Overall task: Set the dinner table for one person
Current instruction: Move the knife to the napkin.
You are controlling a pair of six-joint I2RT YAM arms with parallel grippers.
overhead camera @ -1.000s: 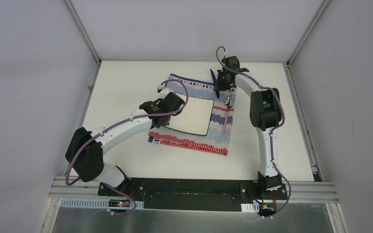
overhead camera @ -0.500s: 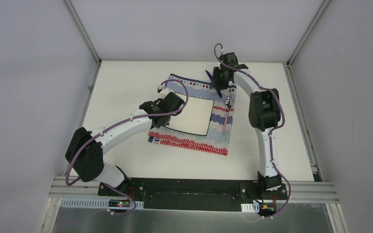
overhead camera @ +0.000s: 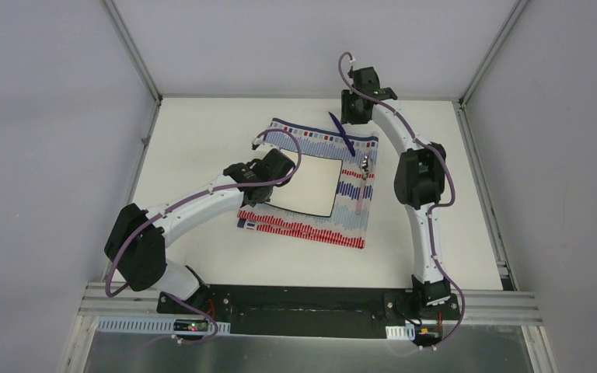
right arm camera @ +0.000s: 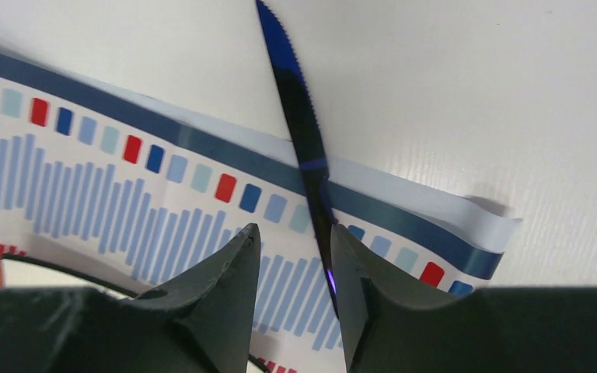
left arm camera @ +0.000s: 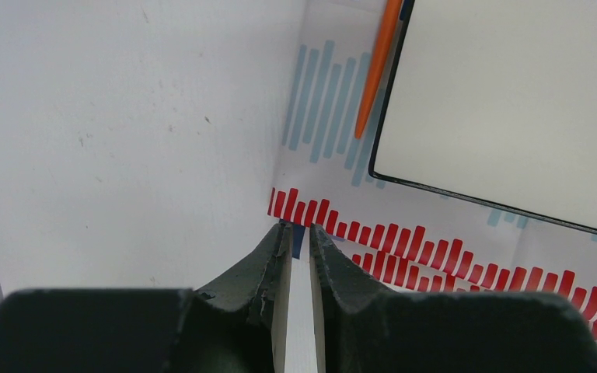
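The right hand is hanging released, fingers spread, having just let go of the blue knife and drawn back beyond the plate. The knife is now lying slantwise past the plate's far-right corner, across the edge of the striped cloth, so it probably needs straightening. The white surface is stretching around the plate on every side. The left hand is sitting left of the plate, fingers nearly together. I cannot tell whether it is grasping cloth.

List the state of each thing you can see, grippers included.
Cloth: spread on the dinner table.
Plate: on cloth, looks empty.
Knife: lying across cloth's far edge.
Spoon: lying on cloth, right of plate.
Orange utensil: lying on cloth beside plate.
Left gripper: nearly shut, grip unclear.
Right gripper: open, empty.
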